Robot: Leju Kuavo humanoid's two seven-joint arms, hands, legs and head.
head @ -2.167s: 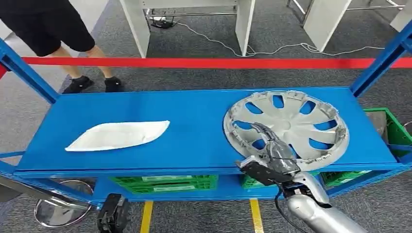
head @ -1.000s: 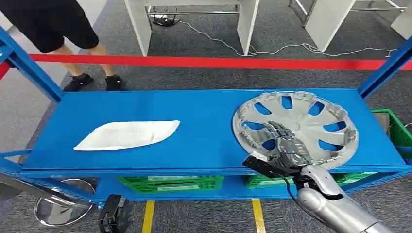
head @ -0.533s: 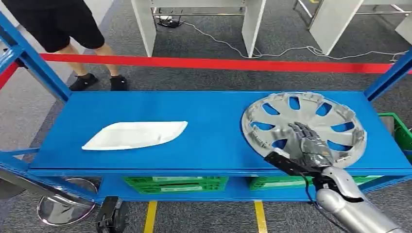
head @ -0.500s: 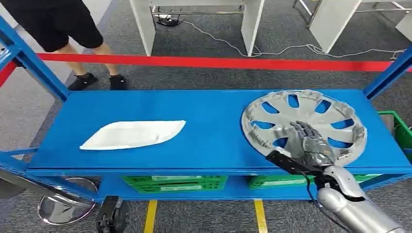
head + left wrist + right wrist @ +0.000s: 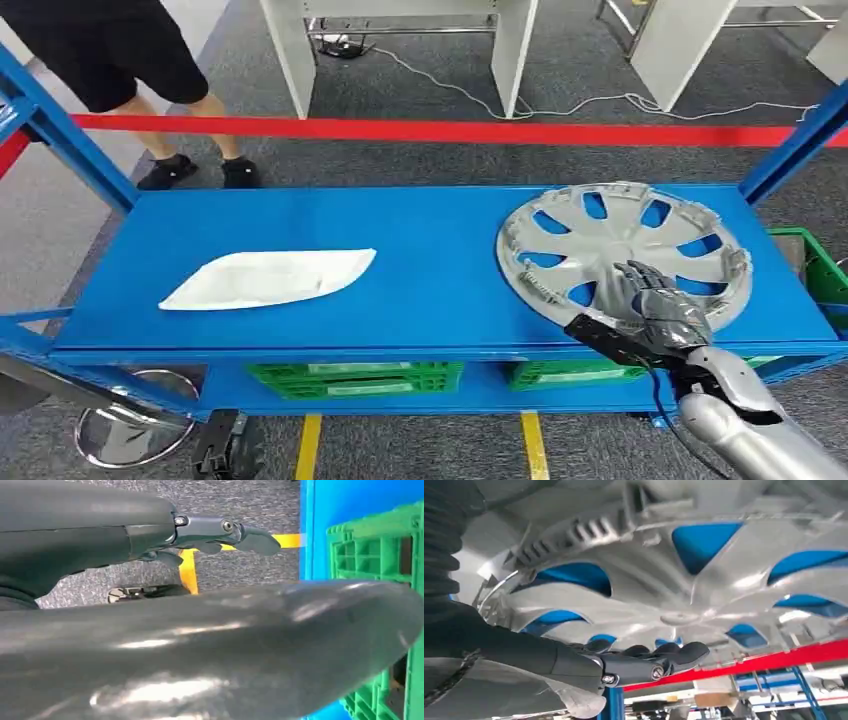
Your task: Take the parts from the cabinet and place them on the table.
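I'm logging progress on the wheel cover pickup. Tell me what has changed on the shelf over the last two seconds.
The right hand went from side-on at the wheel cover's near rim to lying palm-down on its near spokes, fingers spread. Whether it grips cannot be told. The view itself drifted slightly. The wheel cover lies on the blue shelf as before, the white part unmoved and the person behind.

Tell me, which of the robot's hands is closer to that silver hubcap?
The right hand: it rests on the hubcap's near rim. The left hand hangs low beside the green crate, under the shelf.

silver hubcap point(image 5: 625, 250) lies flat, inner side up, on blue shelf point(image 5: 420, 270).
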